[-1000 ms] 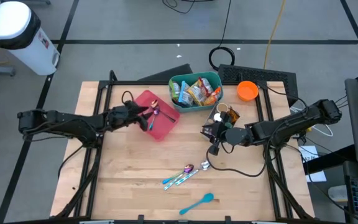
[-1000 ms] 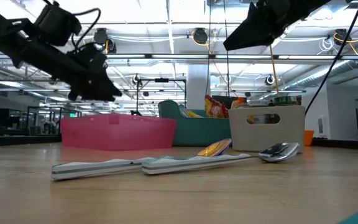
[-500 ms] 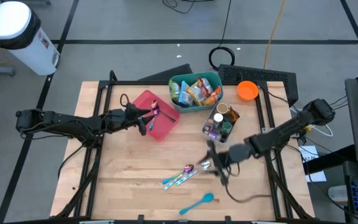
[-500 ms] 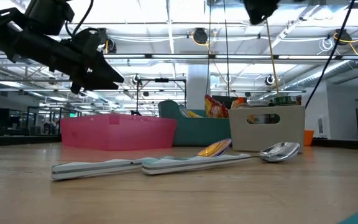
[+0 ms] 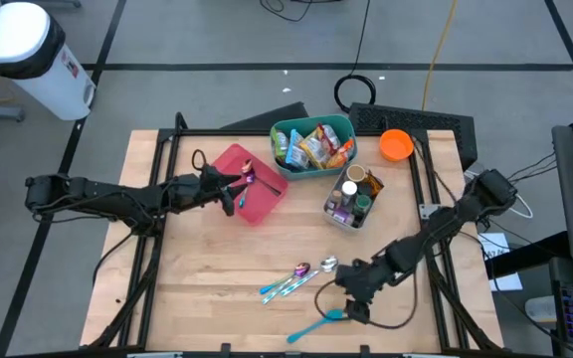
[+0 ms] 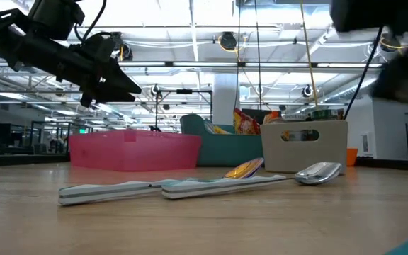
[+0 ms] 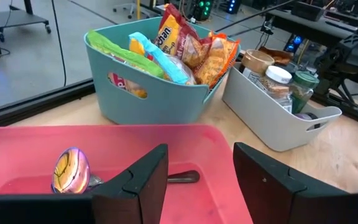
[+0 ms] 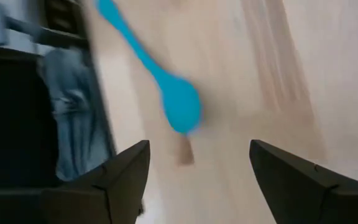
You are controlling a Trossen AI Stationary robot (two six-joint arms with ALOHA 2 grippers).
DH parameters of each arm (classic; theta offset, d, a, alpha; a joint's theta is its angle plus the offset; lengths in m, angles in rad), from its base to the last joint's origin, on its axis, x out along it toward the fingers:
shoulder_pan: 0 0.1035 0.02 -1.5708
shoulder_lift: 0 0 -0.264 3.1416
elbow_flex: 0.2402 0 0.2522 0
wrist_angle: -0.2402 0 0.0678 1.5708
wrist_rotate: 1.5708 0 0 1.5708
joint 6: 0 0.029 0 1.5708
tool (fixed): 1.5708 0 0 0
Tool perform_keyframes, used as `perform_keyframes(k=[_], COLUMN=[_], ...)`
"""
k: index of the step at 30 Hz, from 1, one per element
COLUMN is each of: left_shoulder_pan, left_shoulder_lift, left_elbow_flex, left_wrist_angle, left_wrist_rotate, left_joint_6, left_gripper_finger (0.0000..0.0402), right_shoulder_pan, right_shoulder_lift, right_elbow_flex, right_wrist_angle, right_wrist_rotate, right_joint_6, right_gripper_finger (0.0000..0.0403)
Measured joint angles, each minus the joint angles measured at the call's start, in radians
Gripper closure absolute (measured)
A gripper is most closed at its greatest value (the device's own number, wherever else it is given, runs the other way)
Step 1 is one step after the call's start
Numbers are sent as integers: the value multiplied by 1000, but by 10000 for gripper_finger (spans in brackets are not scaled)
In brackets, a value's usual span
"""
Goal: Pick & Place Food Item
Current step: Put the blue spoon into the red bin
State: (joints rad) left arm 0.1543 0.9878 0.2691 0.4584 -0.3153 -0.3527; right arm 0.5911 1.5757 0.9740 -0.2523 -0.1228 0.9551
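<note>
Our right gripper (image 5: 350, 301), jaws wide and empty, hangs over the blue spoon (image 5: 315, 324); left gripper (image 5: 229, 189), jaws parted and empty, over the pink tray (image 5: 264, 206).

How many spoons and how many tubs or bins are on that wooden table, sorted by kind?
Spoons: 6 – two in the pink bin, three patterned, one blue spoon
Bins: 3 – pink bin, teal bin, grey caddy
Orange bowl: 1
Total: 10
</note>
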Motion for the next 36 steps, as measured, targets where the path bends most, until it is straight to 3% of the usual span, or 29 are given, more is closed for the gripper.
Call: perform_keyframes(k=[4,11,19,25,32,36], left_shoulder_pan=[0,0,-25,-41,-41,-41], left_shoulder_lift=[0,0,0,0,0,0], left_elbow_flex=[0,0,0,0,0,0], left_wrist_angle=[-15,-20,-40,-39,-40,-40], left_wrist_rotate=[0,1,1,0,0,0], left_joint_6=[-25,-54,-79,-79,-79,-79], left_gripper_finger=[215,215,215,215,215,215], right_shoulder_pan=[0,-10,-19,-24,-24,-24], right_shoulder_lift=[63,180,191,217,218,206], right_elbow_flex=[-38,-48,-51,-51,-52,-53], right_wrist_angle=[34,245,290,292,291,303], right_wrist_rotate=[-40,-141,-116,-118,-84,-76], right_joint_6=[96,106,91,103,46,5], right_gripper_finger=[146,148,169,242,375,393])
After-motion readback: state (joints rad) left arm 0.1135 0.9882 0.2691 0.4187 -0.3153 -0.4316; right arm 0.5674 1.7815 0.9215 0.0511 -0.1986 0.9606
